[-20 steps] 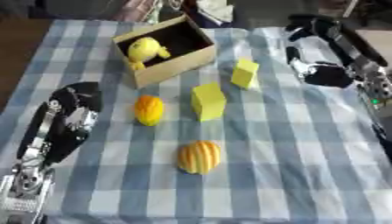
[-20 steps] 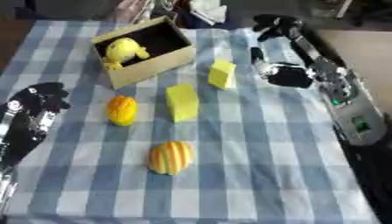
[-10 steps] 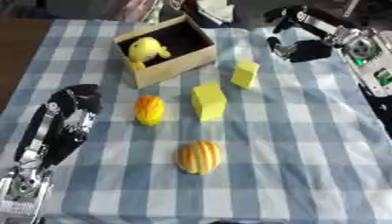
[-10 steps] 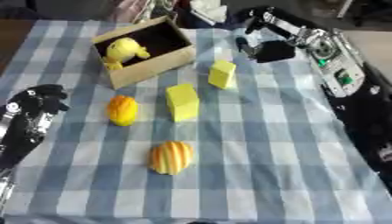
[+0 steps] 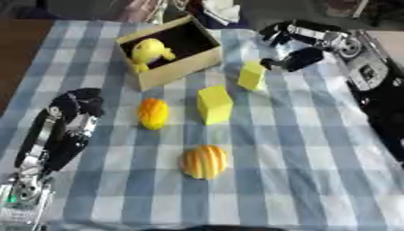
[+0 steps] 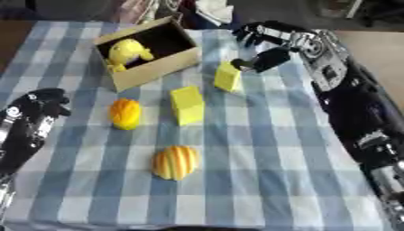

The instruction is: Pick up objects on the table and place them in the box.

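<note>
Right hand (image 5: 293,50): black with silver joints, now reaching in from the far right. Over the last second it has travelled from the table's right edge toward the centre, and it hovers just beside the small pale-yellow rectangular block (image 5: 252,76), fingers spread apart and holding nothing. Judged: this block is the next pick.

Left hand (image 5: 72,113): idle at the lower left, unmoved, fingers relaxed and empty.

Open tan cardboard box (image 5: 180,71): far centre-left, dark inside, one soft-looking yellow toy figure (image 5: 148,51) already in it.

Larger matte yellow block (image 5: 214,104): upright, flat-faced, mid-table.

Bumpy-topped orange-yellow round item (image 5: 153,113): left of the larger block.

Ribbed orange-and-yellow striped round bread roll (image 5: 204,161): nearest the robot.

Blue-and-white checked cloth (image 5: 300,171): covers the table; four items remain on it outside the box.
</note>
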`<action>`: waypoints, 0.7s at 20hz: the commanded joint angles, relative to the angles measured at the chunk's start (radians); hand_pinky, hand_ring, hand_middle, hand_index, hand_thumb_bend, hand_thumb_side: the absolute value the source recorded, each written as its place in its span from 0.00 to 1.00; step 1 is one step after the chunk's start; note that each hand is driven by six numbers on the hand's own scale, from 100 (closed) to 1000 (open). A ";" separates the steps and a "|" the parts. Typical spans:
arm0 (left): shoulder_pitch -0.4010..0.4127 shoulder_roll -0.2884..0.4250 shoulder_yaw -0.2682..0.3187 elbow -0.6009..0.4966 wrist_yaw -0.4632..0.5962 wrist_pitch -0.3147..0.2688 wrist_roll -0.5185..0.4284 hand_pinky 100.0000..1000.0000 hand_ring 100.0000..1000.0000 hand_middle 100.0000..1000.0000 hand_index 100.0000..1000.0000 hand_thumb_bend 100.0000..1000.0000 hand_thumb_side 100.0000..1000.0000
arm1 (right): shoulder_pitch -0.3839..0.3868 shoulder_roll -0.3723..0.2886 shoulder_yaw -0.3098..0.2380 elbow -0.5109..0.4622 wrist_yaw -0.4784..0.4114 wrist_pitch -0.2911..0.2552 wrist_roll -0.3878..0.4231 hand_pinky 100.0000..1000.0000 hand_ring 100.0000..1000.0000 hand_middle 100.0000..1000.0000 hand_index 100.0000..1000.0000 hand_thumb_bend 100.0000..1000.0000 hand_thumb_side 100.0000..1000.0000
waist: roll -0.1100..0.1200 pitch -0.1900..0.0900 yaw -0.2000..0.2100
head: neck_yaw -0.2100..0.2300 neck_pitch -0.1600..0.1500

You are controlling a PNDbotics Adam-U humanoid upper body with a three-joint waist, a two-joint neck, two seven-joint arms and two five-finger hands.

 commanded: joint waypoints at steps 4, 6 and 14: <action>-0.004 0.008 -0.004 -0.013 -0.001 0.004 -0.002 0.71 0.56 0.59 0.76 0.12 0.66 | -0.050 0.024 -0.037 0.105 0.115 -0.031 0.037 0.85 0.82 0.85 0.95 0.29 0.33 | 0.008 -0.028 0.006 | -0.008 0.005; -0.005 0.008 -0.005 -0.013 -0.001 0.003 -0.003 0.71 0.56 0.59 0.76 0.12 0.66 | -0.054 0.035 -0.052 0.126 0.154 -0.034 0.031 0.85 0.82 0.85 0.95 0.30 0.34 | 0.008 -0.027 0.008 | -0.010 0.005; -0.008 0.007 -0.007 -0.013 0.000 0.003 -0.005 0.71 0.56 0.59 0.76 0.12 0.66 | -0.063 0.065 -0.104 0.176 0.286 -0.042 -0.019 0.86 0.83 0.86 0.96 0.30 0.36 | 0.010 -0.024 0.016 | -0.016 0.005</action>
